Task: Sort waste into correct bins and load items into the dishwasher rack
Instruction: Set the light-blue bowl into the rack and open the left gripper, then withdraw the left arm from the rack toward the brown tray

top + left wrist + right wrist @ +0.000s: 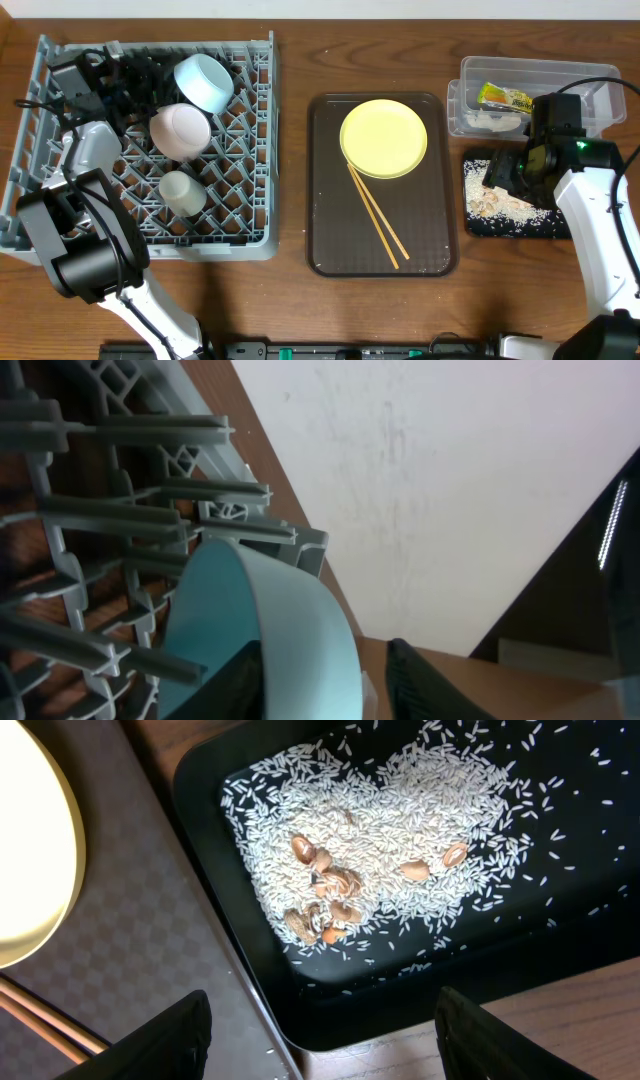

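Note:
The grey-blue dishwasher rack [262, 150] at the left holds the light blue bowl [205, 82], the white bowl [180, 130] and the small white cup [180, 192]. My left gripper [322, 650] is open. Its fingers straddle the rim of the light blue bowl [290, 610], with a gap on the outer side. The yellow plate [383, 137] and the chopsticks [375, 215] lie on the brown tray [330, 230]. My right gripper [320, 1045] is open and empty above the black tray [560, 920], which holds the rice scraps [380, 830].
The clear tub [590, 75] at the back right holds the yellow-green wrapper [505, 97] and the white tissue [490, 120]. The black tray [475, 225] sits just in front of it, close to the brown tray's right edge. Rack pegs [150, 430] stand around the blue bowl.

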You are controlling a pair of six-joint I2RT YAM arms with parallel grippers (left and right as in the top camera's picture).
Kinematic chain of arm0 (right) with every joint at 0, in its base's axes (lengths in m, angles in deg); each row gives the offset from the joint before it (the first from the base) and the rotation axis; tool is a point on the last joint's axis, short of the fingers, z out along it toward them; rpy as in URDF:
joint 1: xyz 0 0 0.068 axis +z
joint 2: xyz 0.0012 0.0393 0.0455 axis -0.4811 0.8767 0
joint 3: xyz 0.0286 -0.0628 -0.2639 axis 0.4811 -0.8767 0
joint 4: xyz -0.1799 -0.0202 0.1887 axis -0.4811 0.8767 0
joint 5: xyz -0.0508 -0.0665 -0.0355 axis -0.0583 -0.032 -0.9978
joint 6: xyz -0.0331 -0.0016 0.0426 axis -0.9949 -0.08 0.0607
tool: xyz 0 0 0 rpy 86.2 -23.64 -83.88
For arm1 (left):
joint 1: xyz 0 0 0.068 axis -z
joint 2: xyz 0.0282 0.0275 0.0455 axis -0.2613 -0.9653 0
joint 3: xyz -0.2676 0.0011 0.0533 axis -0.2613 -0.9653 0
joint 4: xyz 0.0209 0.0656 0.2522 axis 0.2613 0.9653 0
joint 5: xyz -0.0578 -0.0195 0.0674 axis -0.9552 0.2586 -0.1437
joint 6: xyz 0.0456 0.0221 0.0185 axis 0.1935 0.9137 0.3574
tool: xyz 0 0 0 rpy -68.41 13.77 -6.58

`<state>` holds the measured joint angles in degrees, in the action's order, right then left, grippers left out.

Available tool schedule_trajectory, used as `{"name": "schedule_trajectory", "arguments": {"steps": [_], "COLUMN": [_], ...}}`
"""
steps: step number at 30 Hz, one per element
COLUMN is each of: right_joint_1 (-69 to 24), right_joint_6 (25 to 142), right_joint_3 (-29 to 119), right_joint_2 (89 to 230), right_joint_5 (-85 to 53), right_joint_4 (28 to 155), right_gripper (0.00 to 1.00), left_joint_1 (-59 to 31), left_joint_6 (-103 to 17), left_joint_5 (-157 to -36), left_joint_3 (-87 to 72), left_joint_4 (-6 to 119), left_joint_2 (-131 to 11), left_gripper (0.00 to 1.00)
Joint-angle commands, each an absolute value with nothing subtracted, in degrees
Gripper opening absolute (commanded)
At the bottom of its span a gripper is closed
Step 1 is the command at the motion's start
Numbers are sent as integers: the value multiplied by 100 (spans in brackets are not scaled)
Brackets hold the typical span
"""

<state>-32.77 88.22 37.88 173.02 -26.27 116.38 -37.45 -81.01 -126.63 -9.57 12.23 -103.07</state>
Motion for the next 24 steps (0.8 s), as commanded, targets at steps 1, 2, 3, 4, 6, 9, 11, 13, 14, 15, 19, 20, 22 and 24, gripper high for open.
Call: {"name": "schedule_trajectory", "arguments": {"steps": [1,2,3,4,6,9,11,13,14,15,19,20,22,24], "right_joint_1": [-3336,-3334,-3334,-3334,-3334,-3336,-3334,-3334,-3334,-3336,-3334,-3334,-3334,-3334], "right_joint_6": [8747,8747,8747,8747,8725,8706,8708,8708,8708,8710,8710,8710,8710,8710], "right_joint_3": [3873,3873,3873,3873,3873,3873,3873,3873,3873,3873,3873,3873,3873,3873], "right_joint_2": [17234,17234,17234,17234,17234,17234,17234,17234,17234,17234,17234,17234,17234,17234], "right_joint_5": [-2666,-2666,-2666,-2666,-2666,-2668,-2666,-2666,-2666,-2666,-2666,-2666,-2666,-2666], "right_joint_4": [11645,11642,11642,11640,11640,11645,11642,11631,11627,11625,11625,11621,11601,11594], "right_gripper": [70,70,70,70,70,70,70,70,70,69,70,70,70,72], "left_joint_1": [-3811,-3830,-3854,-3874,-3929,-4025,-4093,-4145,-4152,-4160,-4125,-4101,-4023,-3876], "left_joint_6": [-7867,-7867,-7864,-7836,-7670,-7438,-7329,-7248,-7196,-7126,-6903,-6901,-6802,-6426], "left_joint_5": [-12621,-12637,-12641,-12639,-12639,-12615,-12617,-12617,-12617,-12617,-12615,-12617,-12615,-12602], "left_joint_3": [-907,-907,-907,-907,-907,-907,-907,-907,-907,-907,-907,-907,-907,-907], "left_joint_4": [1212,1214,1214,1212,1214,1214,1214,1216,1216,1216,1223,1232,1345,1715], "left_joint_2": [-10362,-10351,-10340,-10320,-10253,-10119,-10010,-9883,-9822,-9735,-9356,-9245,-9029,-8793], "left_gripper": [46,45,46,46,51,62,64,69,71,75,83,83,86,87]}}
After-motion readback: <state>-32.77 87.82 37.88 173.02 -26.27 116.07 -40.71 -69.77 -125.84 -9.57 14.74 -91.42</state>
